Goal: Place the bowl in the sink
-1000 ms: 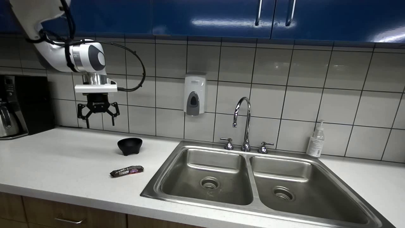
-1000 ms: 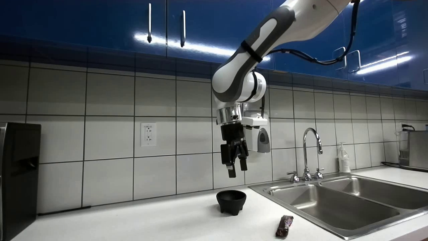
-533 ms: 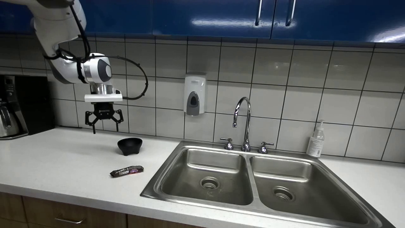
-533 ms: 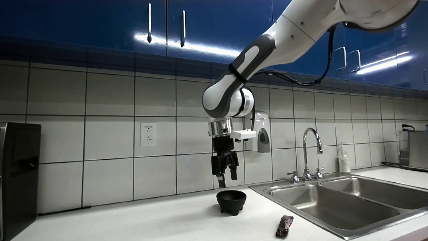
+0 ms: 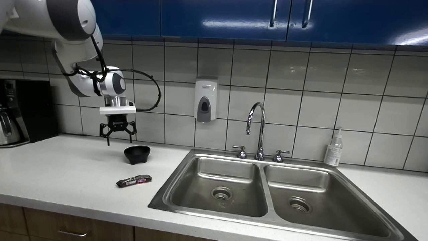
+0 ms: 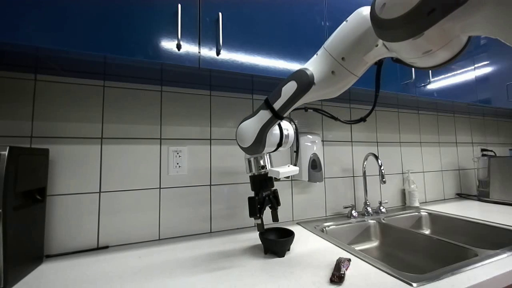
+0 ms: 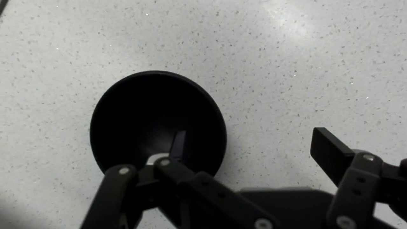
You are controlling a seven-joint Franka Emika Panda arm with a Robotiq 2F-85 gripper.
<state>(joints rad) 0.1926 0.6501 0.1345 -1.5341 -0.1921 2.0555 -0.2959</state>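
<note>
- We face wall tiles [image 5: 284, 73], pale and square, in both exterior views
- Above them, we see glossy blue cabinets [image 5: 220, 16] catching a streak of light
- Below them, we see a white counter [image 7: 270, 63], its grey speckles clear in the wrist view
- We see the white and grey robot arm [image 6: 340, 52] slanting down over the counter in both exterior views
- We find the stainless steel sink [image 5: 268, 197] set into the counter, two basins side by side
- In an exterior view, we notice a black coffee maker [image 5: 36, 110] well apart from the sink
- Behind the basins, we see a curved chrome faucet [image 5: 262, 134] between two lever handles [image 5: 241, 153]
- On the tiles, we see a white and grey soap dispenser [image 5: 206, 100]
- The gripper [image 5: 119, 140] points straight down, its two fingers [image 7: 330, 152] spread well apart; in the wrist view, we see one finger overlapping the bowl [image 7: 155, 105] and the other over bare counter; we cannot tell whether a fingertip touches the rim
- Just beside the sink's back corner, we see a pump bottle [image 5: 333, 154] standing upright
- The bowl, black and round, stands upright on short legs on the counter, near the sink
- Near the bowl, a dark, narrow packet [image 5: 133, 181] with a red mark lies on the counter
</note>
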